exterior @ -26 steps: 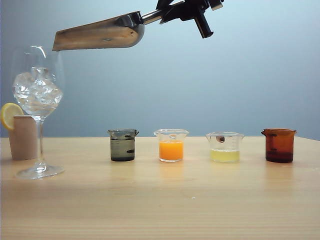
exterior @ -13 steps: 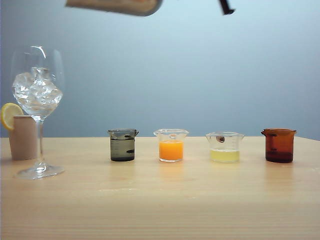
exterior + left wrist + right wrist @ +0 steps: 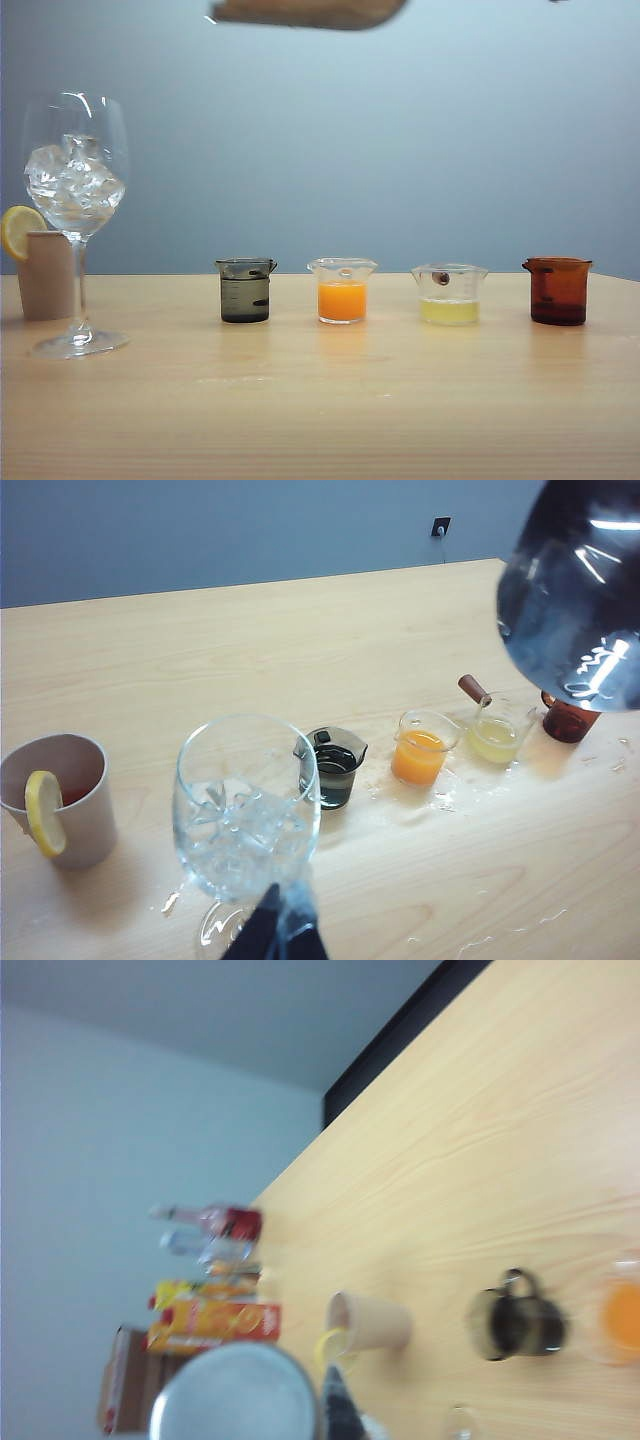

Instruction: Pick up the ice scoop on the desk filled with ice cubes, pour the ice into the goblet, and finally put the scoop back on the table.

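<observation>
step: return shiny steel ice scoop (image 3: 310, 12), top edge of exterior frame | right end effector: out of view, grip state untold | left end effector (image 3: 280, 935): closed near clear stemmed goblet (image 3: 246, 815) | ice cubes (image 3: 75, 185) in goblet | risk: scoop clipping beakers above wooden tabletop (image 3: 320, 400)

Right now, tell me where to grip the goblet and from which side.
Grip the goblet by its thin stem, coming level from its right in the exterior view. The bowl is wide and round, and the beige cup crowds its left. The left gripper is close by it. The right gripper, high above the table, holds the ice scoop.
</observation>
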You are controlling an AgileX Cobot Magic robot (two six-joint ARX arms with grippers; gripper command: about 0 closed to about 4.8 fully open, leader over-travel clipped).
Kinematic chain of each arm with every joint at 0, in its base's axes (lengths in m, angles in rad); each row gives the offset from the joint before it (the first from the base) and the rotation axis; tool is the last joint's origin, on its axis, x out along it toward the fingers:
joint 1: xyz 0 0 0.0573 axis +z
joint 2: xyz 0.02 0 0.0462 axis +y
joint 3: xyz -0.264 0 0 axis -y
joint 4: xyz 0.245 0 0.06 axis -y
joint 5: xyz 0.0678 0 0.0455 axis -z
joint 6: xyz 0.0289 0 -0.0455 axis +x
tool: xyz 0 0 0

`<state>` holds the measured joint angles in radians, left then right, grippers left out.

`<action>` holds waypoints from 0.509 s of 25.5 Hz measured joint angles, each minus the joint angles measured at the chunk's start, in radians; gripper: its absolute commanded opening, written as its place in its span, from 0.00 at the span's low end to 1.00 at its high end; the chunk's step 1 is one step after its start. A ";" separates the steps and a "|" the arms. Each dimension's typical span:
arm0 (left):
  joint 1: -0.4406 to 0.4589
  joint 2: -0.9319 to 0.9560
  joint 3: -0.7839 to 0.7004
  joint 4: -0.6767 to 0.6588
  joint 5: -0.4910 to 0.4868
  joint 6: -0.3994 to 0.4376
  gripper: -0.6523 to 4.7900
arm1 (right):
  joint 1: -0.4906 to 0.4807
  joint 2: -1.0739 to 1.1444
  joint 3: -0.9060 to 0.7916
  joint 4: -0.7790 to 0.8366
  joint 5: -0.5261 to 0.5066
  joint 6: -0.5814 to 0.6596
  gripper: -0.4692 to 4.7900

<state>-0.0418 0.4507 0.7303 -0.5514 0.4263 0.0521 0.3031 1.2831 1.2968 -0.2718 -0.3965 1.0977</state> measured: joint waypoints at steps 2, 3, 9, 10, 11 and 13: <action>0.000 0.000 0.000 0.000 0.000 0.000 0.11 | -0.019 -0.030 -0.047 -0.006 0.004 -0.001 0.08; 0.000 0.000 0.000 0.000 0.000 0.000 0.11 | -0.031 -0.060 -0.092 -0.013 0.000 -0.001 0.08; 0.000 0.000 0.000 0.000 0.000 0.000 0.11 | -0.081 -0.163 -0.235 -0.017 0.001 -0.004 0.08; 0.000 0.000 0.000 0.000 0.000 0.000 0.11 | -0.083 -0.179 -0.254 -0.018 0.002 -0.004 0.08; 0.000 0.000 0.000 0.000 0.000 0.000 0.11 | -0.085 -0.190 -0.268 -0.018 0.000 -0.004 0.08; 0.000 0.000 0.000 0.000 0.000 0.000 0.11 | -0.098 -0.218 -0.301 -0.017 -0.008 -0.004 0.08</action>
<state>-0.0418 0.4511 0.7303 -0.5518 0.4263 0.0521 0.2047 1.0649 0.9958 -0.2890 -0.4042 1.0935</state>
